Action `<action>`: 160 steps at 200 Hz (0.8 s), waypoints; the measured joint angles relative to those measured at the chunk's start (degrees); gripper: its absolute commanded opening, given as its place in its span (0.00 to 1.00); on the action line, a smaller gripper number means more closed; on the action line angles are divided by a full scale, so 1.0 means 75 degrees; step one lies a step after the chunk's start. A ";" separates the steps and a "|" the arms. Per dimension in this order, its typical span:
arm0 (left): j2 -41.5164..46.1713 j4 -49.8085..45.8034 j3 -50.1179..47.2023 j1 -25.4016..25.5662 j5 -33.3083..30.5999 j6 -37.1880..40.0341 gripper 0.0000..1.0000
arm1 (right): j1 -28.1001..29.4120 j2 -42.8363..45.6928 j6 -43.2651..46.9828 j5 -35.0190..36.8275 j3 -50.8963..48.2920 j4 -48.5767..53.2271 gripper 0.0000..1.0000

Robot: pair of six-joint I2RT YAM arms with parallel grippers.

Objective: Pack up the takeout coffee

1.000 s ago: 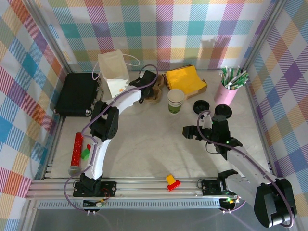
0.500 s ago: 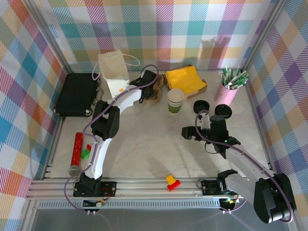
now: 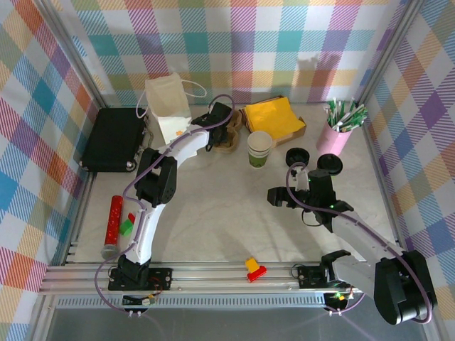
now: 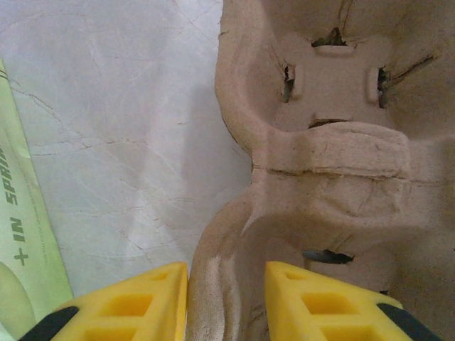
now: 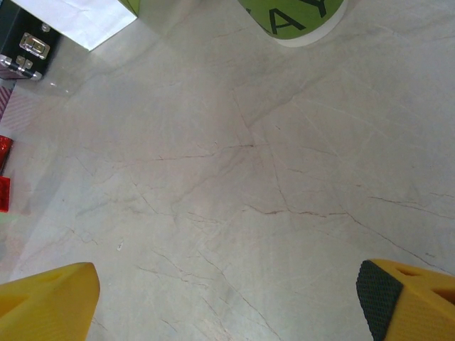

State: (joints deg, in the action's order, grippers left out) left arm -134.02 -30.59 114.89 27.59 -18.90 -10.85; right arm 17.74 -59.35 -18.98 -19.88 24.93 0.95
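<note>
While my left gripper [image 4: 226, 288], closing on the tray [image 4: 334, 156] rim, barely shifts, my right gripper [image 3: 279, 197], jaws apart, edges left below the cup [image 3: 260, 149], which stands upper centre beside the tray, unpacked.

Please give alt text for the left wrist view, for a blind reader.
Two yellow fingers of the left gripper stand apart on either side of the rim of a brown moulded-pulp cup carrier on a pale marbled table; a green printed surface shows at left.
</note>
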 measured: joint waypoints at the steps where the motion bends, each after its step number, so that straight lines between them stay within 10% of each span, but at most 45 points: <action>1: -0.0003 -0.0003 0.0003 0.0000 0.0000 0.0000 0.35 | 0.0000 -0.0006 0.0000 0.0000 0.0003 0.0000 0.94; 160: -0.0099 -0.0131 0.0134 0.0000 -0.0006 0.0187 0.16 | 0.0093 -0.0274 0.0058 0.0152 0.0236 0.0023 0.94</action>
State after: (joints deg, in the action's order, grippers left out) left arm -134.76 -31.57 115.90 27.59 -18.94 -9.45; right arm 18.44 -61.41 -18.55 -18.74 26.70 1.13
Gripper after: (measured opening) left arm 0.173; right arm 0.940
